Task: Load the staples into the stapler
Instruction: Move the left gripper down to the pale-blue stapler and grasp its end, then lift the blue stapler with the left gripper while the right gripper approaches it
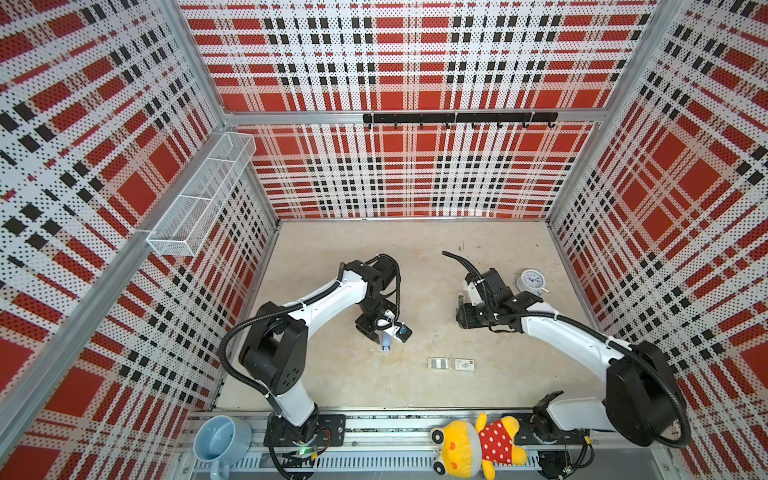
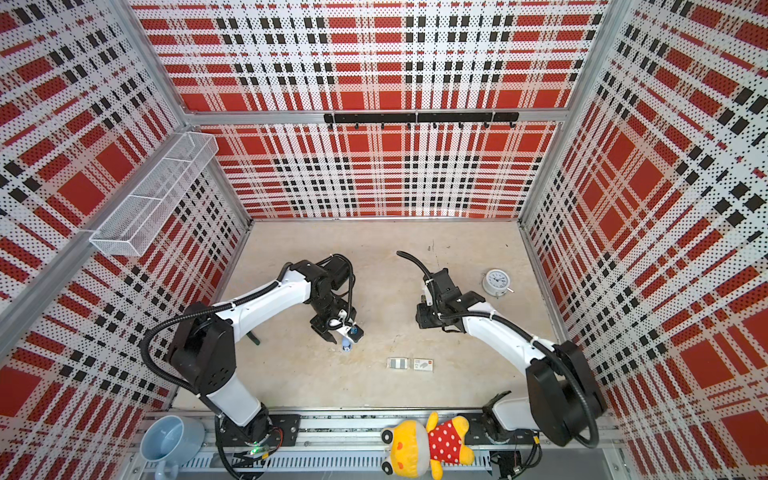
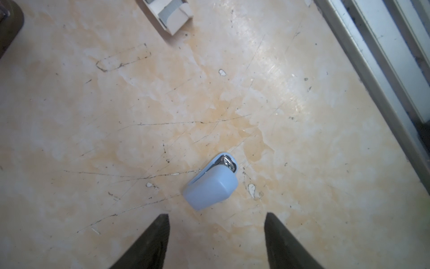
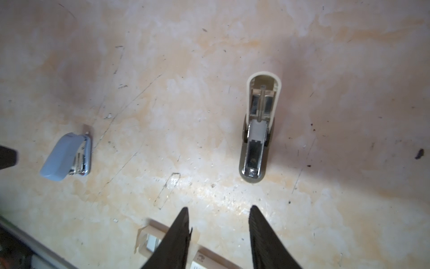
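Now the light-blue stapler (image 3: 210, 188) lies on the tabletop (image 1: 332, 374), cover angled up from its silver channel, just ahead of the left gripper (image 3: 216, 215) — jaws apart, holding nothing. The right gripper (image 4: 218, 207) is likewise spread and empty, near a grey-beige stapler (image 4: 258, 130). The staples (image 1: 439, 364) sit in their white tray — beside the printed sleeve (image 1: 464, 365).

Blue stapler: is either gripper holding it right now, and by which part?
Neither. The blue stapler lies on the table ahead of the open left gripper, untouched; the right gripper is open and empty too.
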You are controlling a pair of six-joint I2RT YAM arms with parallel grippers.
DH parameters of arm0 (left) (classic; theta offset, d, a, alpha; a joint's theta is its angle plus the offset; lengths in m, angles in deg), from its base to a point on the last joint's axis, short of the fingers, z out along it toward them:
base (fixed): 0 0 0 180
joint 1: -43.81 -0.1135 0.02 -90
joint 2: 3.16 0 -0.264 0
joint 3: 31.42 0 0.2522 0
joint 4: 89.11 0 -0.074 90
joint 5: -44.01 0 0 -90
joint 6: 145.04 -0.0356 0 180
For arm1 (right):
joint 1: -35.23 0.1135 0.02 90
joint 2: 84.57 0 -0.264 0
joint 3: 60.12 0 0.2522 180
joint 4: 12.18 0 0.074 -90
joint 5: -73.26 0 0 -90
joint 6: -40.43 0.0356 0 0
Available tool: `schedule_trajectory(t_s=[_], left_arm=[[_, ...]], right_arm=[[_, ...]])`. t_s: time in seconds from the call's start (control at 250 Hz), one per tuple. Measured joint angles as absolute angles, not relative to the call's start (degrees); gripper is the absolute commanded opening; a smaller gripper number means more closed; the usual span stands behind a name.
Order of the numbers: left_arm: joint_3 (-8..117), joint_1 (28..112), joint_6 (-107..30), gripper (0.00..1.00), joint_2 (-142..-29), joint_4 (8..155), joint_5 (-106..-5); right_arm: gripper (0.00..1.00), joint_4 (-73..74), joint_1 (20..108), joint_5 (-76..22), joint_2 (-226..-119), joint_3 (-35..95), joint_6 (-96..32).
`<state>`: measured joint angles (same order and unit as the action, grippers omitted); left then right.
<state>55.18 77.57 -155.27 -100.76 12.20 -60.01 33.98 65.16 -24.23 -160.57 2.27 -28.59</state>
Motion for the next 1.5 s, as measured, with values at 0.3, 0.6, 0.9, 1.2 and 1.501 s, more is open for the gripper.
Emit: schedule_trajectory(t_s=[0.3, 0.6, 0.9, 1.2, 1.501], left_arm=[[54.2, 78.0, -159.7, 0.67, -103.7, 14.2, -59.0], [52.2, 78.7, -160.8, 0.59, -106.0, 18.1, -57.7], [49.0, 79.4, -161.1, 0.44, -106.4, 21.9, -55.9], [47.9, 79.4, -161.1, 0.45, -106.4, 23.4, -54.9], [48.5, 79.7, -160.5, 0.45, -106.1, 23.5, -55.0]], right_arm=[[0.44, 36.7, 65.2, -26.7, -149.6, 0.7, -25.6], [0.44, 37.9, 65.2, -25.9, -140.6, -4.8, -22.1], [0.43, 38.3, 65.1, -24.8, -138.9, -7.1, -20.6], [0.42, 38.0, 65.1, -23.7, -137.6, -7.5, -20.1], [0.42, 36.9, 65.1, -23.6, -138.3, -8.3, -20.0]])
